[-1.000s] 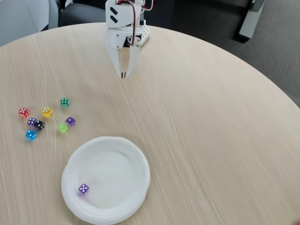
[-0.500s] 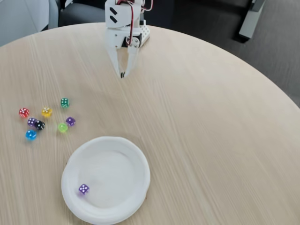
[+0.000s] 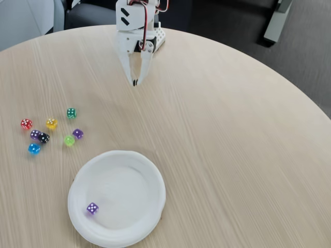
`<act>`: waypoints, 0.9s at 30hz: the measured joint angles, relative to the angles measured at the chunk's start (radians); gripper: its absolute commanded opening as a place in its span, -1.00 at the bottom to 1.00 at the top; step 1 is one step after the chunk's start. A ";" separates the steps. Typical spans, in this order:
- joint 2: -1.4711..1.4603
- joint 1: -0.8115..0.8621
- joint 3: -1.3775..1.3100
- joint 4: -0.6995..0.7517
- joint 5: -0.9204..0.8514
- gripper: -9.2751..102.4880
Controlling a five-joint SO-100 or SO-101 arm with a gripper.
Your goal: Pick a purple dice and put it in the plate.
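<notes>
Gripper (image 3: 135, 82) hangs near the far edge of the round wooden table (image 3: 232, 155) in the fixed view, its two white fingers drawn together at the tips with nothing between them, pointing down at bare wood. Around the tips the tabletop lies open on every side; the right half of the table carries nothing out to its curved rim.

Well apart from the gripper, toward the near edge, sits the plate (image 3: 150, 178), its near rim close to the bottom of the picture. A purple dice (image 3: 92, 208) lies inside it, low on the left part of the plate floor, just in from the rim.

To the left, between the plate and the table's left edge, a loose cluster of small dice rests on the wood: a second purple die (image 3: 77, 133) nearest the plate, a lime die (image 3: 69, 140) just beside it, a green die (image 3: 71, 112) above, a yellow die (image 3: 51, 123), a red die (image 3: 26, 123), a paler lilac die (image 3: 35, 134) touching a black die (image 3: 44, 138), and a blue die (image 3: 34, 148).
</notes>
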 measured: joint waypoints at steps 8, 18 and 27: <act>0.000 -0.002 0.000 0.000 0.000 -0.82; 0.000 0.000 0.000 0.000 0.000 -0.82; 0.000 0.000 0.000 0.000 0.015 -0.82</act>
